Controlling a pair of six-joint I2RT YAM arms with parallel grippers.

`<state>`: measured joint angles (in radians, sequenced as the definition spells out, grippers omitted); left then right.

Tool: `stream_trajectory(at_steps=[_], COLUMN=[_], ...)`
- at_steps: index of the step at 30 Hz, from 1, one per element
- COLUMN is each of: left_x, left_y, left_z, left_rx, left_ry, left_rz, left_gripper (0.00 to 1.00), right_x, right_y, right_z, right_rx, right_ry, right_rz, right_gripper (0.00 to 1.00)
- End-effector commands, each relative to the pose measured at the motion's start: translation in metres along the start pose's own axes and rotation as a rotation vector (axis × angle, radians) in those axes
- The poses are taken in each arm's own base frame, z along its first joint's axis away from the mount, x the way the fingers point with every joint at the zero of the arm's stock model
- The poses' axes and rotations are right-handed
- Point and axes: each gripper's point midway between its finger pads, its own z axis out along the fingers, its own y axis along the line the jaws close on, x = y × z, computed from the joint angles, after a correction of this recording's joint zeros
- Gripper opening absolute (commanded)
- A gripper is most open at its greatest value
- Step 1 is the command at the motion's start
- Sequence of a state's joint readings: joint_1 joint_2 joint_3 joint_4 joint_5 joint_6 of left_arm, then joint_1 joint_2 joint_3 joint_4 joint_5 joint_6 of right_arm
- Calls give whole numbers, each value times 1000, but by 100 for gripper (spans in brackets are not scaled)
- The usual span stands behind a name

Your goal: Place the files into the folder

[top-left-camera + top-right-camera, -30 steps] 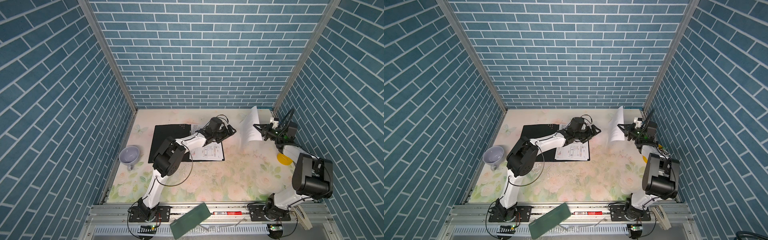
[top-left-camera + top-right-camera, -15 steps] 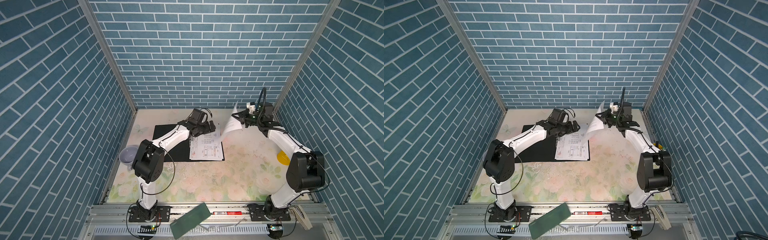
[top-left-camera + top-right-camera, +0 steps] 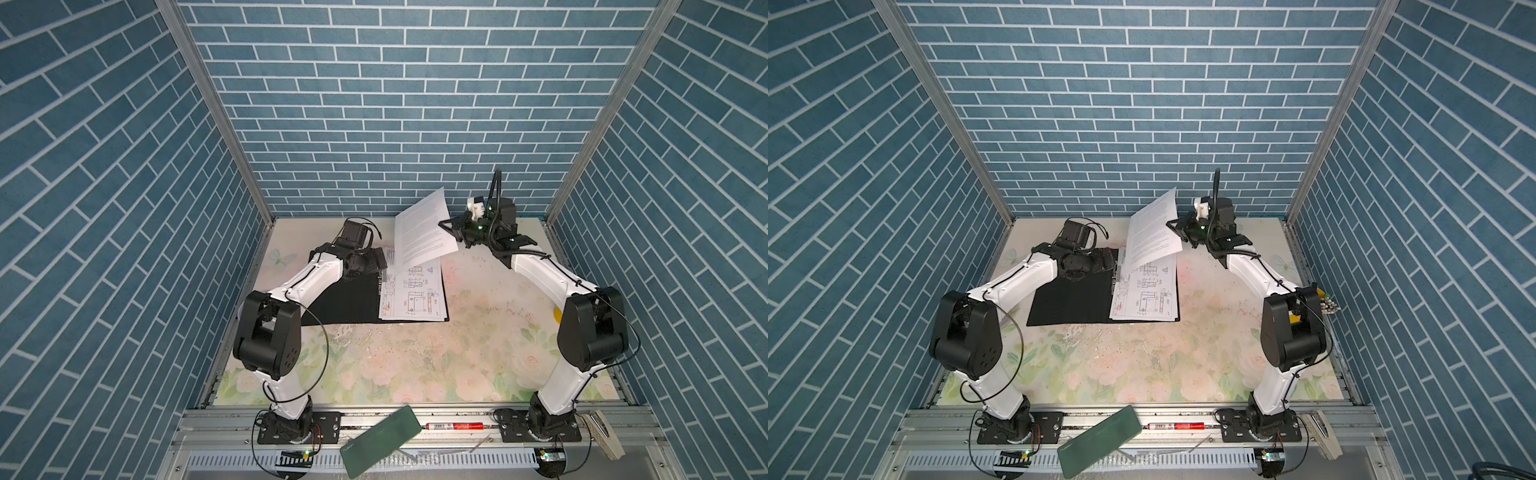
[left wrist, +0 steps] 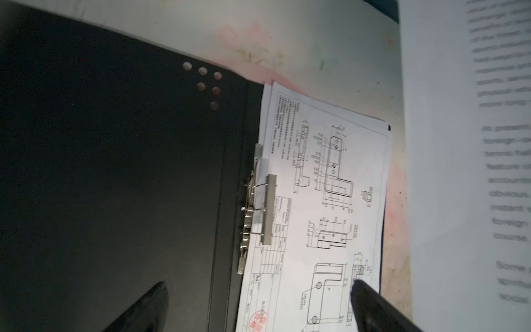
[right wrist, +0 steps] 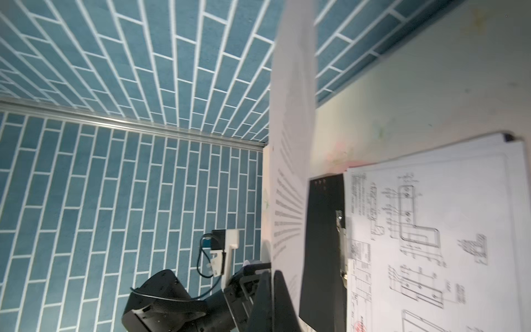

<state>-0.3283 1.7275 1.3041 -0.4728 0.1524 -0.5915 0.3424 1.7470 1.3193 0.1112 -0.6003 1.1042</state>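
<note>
- The folder is lying open and flat at the back of the desk, left of centre in both top views, with its black inside facing up.
- A drawing sheet is lying on the folder's right half and covering nearly all of it. One long edge is running along the spine.
- In the left wrist view the bar of the metal clip is lying over that spine-side edge of the drawing sheet.
- A second sheet is showing only as a thin strip from under the drawing sheet.
- A text sheet is hanging in the air, tilted, above the far end of the drawing sheet. Its upper corner is showing in front of the back wall in both top views.
- The right fingers are clenched on the right edge of the text sheet and are holding it clear of the folder.
- The left fingers are spread wide and grasping nothing, hovering above the far end of the spine. In the left wrist view one is showing over the bare black cover and one over the drawing sheet.
- A green slab is lying tilted across the front rail, with a red pen just beside it on the rail.
</note>
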Motion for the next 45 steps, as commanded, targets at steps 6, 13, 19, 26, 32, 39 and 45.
stream_trajectory(at_steps=[6, 13, 19, 26, 32, 39, 45], left_x=[21, 38, 53, 64, 80, 87, 96], left_y=[23, 23, 24, 17, 1, 1, -3], left_z=[4, 3, 2, 4, 13, 11, 15], left_rx=[-4, 48, 84, 149, 192, 203, 219], left_ry=[75, 89, 105, 109, 145, 142, 151], left_rz=[-2, -30, -51, -87, -72, -80, -88], left_gripper=[100, 100, 100, 98, 96, 95, 94], right_x=[48, 81, 93, 104, 99, 98, 102], right_y=[-114, -146, -157, -162, -169, -172, -170], right_z=[14, 26, 28, 33, 32, 35, 40], right_rx=[211, 303, 341, 365, 400, 395, 373], right_ry=[-22, 36, 32, 42, -2, -20, -6], right_rz=[90, 70, 64, 57, 54, 88, 102], right_gripper=[0, 0, 0, 0, 0, 0, 0])
